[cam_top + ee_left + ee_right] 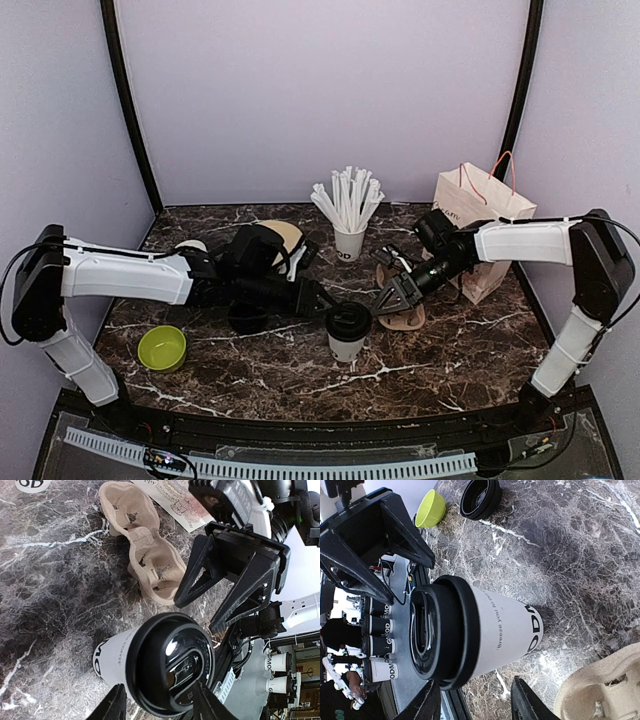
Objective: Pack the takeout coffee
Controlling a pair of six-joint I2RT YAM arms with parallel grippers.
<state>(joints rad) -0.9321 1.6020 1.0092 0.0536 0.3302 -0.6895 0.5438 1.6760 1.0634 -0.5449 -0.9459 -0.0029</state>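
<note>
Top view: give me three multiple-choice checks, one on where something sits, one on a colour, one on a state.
1. The paper bag stands: A) front left B) rear right C) dead centre.
2. The bowl is: A) red B) blue C) lime green.
3. The coffee cup at centre is: A) upright with its black lid on B) lidless C) lying on its side.

Answers: 1 B, the top view shows it at the back on the right. 2 C, it is plainly lime green. 3 A, both wrist views show the lid seated and the cup standing.
</note>
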